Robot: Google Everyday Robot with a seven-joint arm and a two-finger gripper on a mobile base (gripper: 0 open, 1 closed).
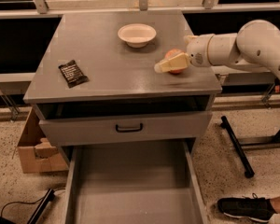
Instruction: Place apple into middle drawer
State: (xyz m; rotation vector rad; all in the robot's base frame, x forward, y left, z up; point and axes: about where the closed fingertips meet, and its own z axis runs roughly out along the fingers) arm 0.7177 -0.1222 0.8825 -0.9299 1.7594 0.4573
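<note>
Our arm (266, 43) reaches in from the 3 o'clock side of the view. It is white and round, and it bends like an elbow near that edge. From the bend, our wrist (214, 50) runs almost flat toward 9 o'clock. Our gripper (170, 63) sits at the end of the wrist, a little right of the middle of the view. It is pale yellow, and its tip points toward 8 o'clock.
</note>
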